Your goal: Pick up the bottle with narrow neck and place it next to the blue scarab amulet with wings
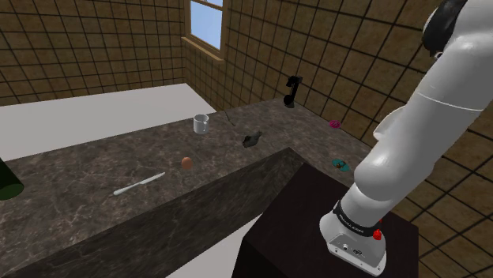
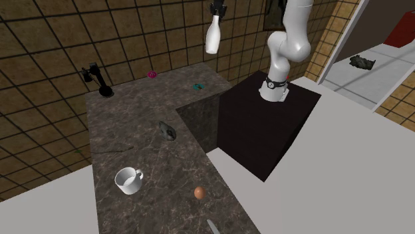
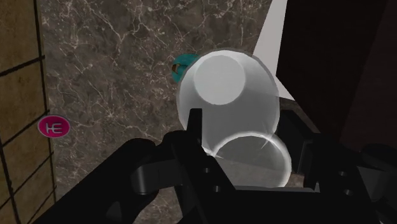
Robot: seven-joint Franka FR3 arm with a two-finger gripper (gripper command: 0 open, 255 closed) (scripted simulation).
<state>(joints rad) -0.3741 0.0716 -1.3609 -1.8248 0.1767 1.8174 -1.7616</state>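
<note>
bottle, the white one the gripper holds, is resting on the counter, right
Not resting: the gripper holds the white bottle, but it hangs in the air well above the counter. The second exterior view shows this.

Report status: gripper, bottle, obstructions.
Gripper shut on white narrow-necked bottle. Bottle aloft, neck up, nearly above teal winged amulet on dark marbled counter. Small pink object apart, near tiled wall.
</note>
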